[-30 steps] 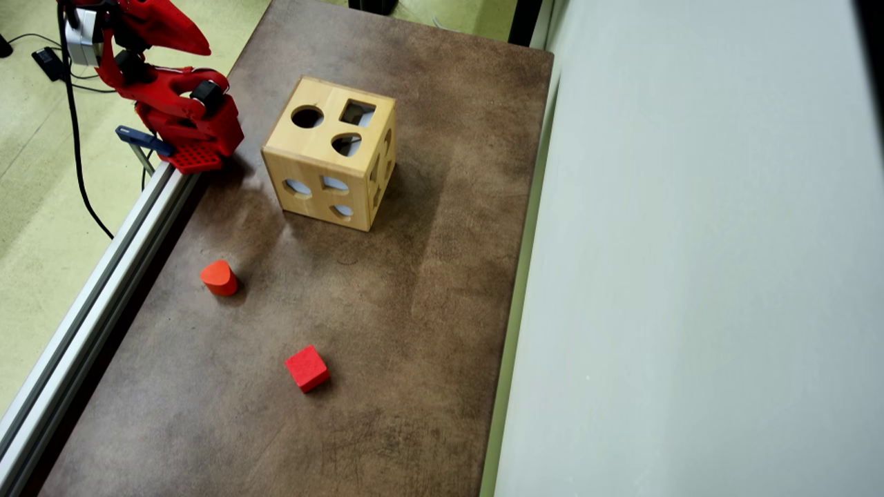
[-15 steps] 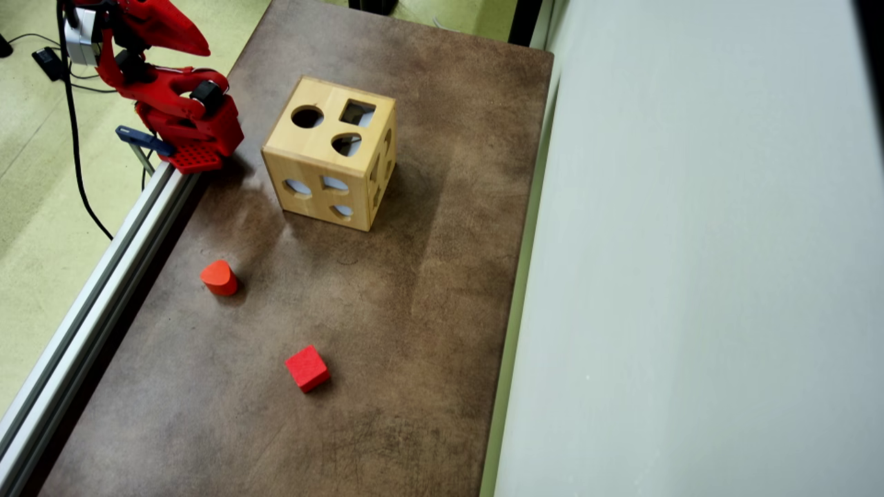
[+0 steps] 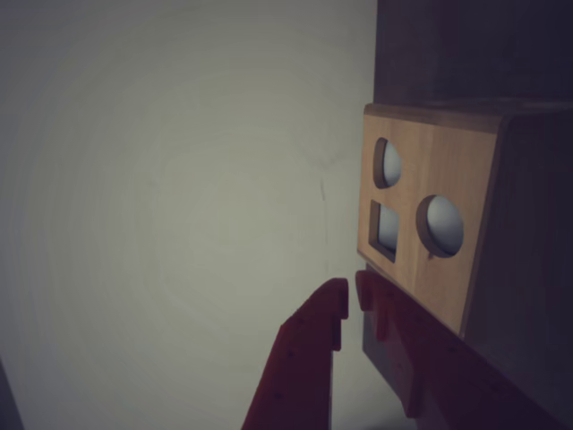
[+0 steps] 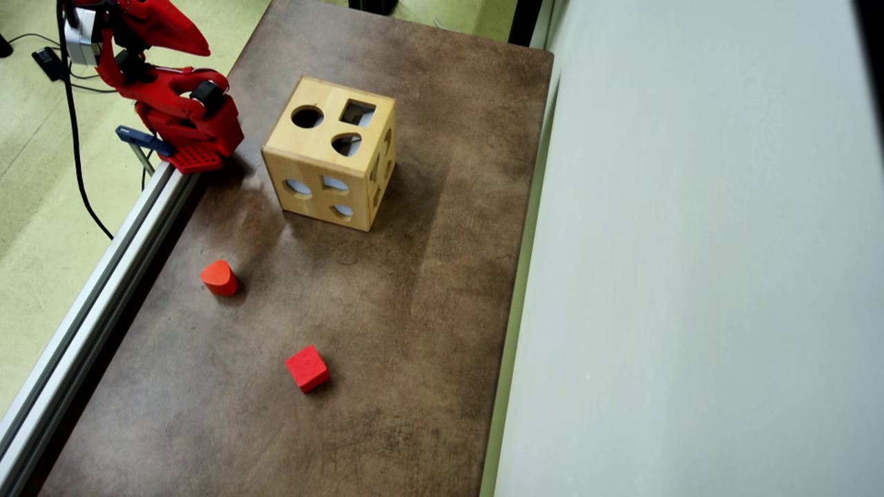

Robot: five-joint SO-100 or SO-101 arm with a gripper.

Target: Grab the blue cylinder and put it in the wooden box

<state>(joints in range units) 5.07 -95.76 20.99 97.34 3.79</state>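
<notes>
Sitting on the brown surface (image 4: 428,290), the wooden box (image 4: 330,162) shows round, square and other cut holes in its top and sides. No blue cylinder shows in either view; whether it lies inside the box cannot be told. In the wrist view the gripper (image 3: 351,298) has its red tips nearly touching, with nothing between them, just beside the box face (image 3: 421,215). Overhead, the red arm (image 4: 176,103) is folded at the surface's upper-left edge, its fingers visible. A red rounded-wedge block (image 4: 219,277) and a red cube (image 4: 307,368) lie well apart.
</notes>
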